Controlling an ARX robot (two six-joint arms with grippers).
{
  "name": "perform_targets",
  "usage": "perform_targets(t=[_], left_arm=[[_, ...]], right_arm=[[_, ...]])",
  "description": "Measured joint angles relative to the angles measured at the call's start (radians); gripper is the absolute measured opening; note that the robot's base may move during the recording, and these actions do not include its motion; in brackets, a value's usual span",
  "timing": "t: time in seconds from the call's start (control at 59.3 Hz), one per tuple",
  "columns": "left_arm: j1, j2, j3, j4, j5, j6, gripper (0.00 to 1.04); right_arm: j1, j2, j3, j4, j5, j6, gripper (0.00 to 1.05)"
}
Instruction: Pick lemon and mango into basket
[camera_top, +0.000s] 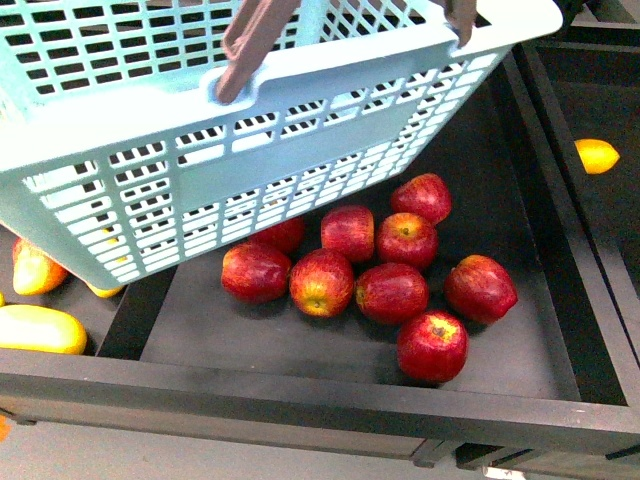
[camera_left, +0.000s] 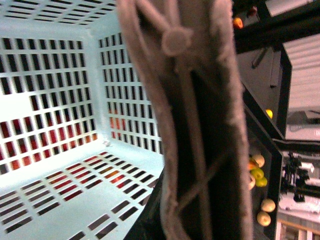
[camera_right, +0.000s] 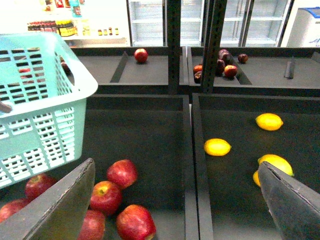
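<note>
Lemon-picking step, I'd say: right gripper (camera_right: 175, 210) spread open, lemon (camera_right: 217, 147) ahead of it, needing a forward reach. The basket (camera_top: 330, 70) hangs tilted; left gripper holds it by the handle.

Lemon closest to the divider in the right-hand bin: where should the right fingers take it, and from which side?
Take the lemon across its narrow middle, coming down from above. It lies on its side on the bin floor, long axis roughly toward the divider, apart from the other lemons, so the open right gripper can probably straddle it freely.
</note>
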Motion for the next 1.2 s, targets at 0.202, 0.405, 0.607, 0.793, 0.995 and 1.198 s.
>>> perform_targets(t=[0.202,0.405,0.607,0.793,0.995,1.198], left_arm=[[-0.077,0.106,0.140,-0.024,0.036,0.027,0.05],[-0.151,0.106,0.133,0.023,0.111,0.035,0.05],[-0.191,0.079,0.064,0.051,0.143,0.025,0.05],[-0.183,0.078,0.063,0.052,0.121,0.027,0.05],[-0.179,0.077,0.063,0.052,0.119,0.030,0.05],[-0.180,0.076,0.063,0.052,0.124,0.030,0.05]], right_arm=[[0.000,0.000,0.000,0.000,0.000,0.000,0.96],[0.000,0.000,0.000,0.000,0.000,0.000,0.96],[0.000,0.000,0.000,0.000,0.000,0.000,0.96],[0.000,0.000,0.000,0.000,0.000,0.000,0.96],[0.000,0.000,0.000,0.000,0.000,0.000,0.96],[0.000,0.000,0.000,0.000,0.000,0.000,0.96]])
